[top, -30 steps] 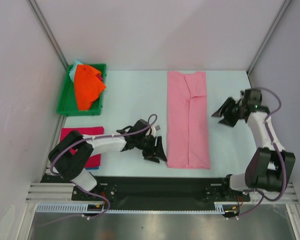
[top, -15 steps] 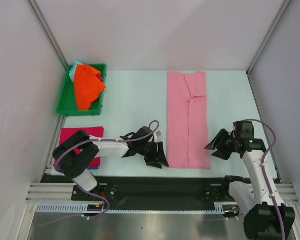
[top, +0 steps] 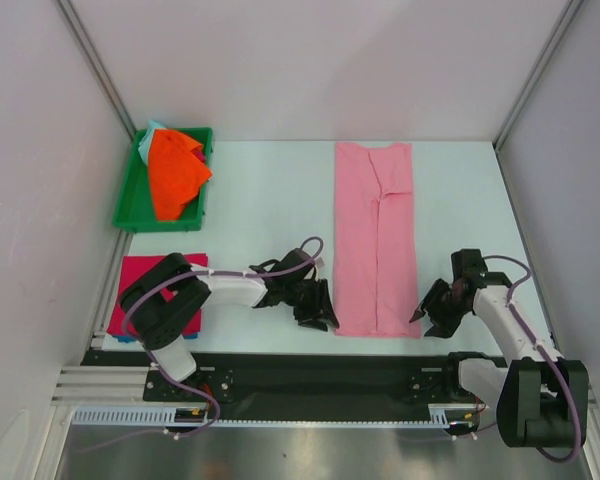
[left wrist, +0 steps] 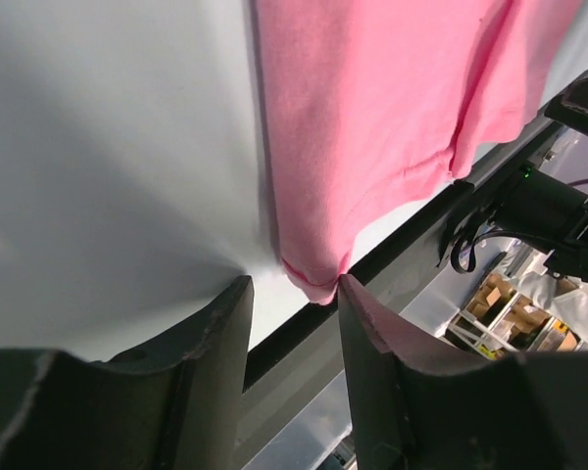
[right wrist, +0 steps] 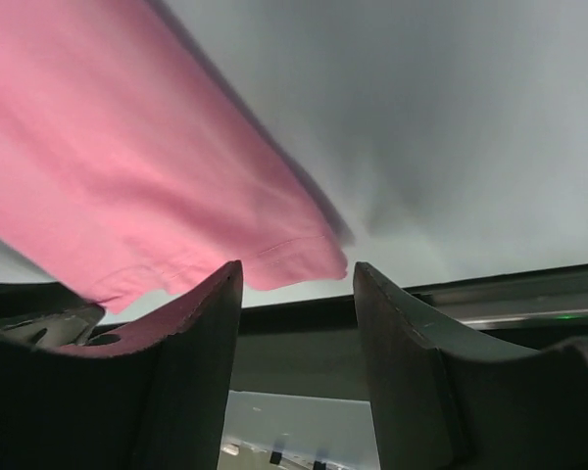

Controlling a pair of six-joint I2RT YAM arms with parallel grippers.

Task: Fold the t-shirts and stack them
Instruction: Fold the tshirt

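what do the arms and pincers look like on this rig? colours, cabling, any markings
Both match. The left arm and right arm have white links with bulky black joints and bases. A thin purple cable loops loosely along each. The left pincer and right pincer are black, with two thick matte fingers, straight on the inner face and tapering to blunt tips. No markings visible.
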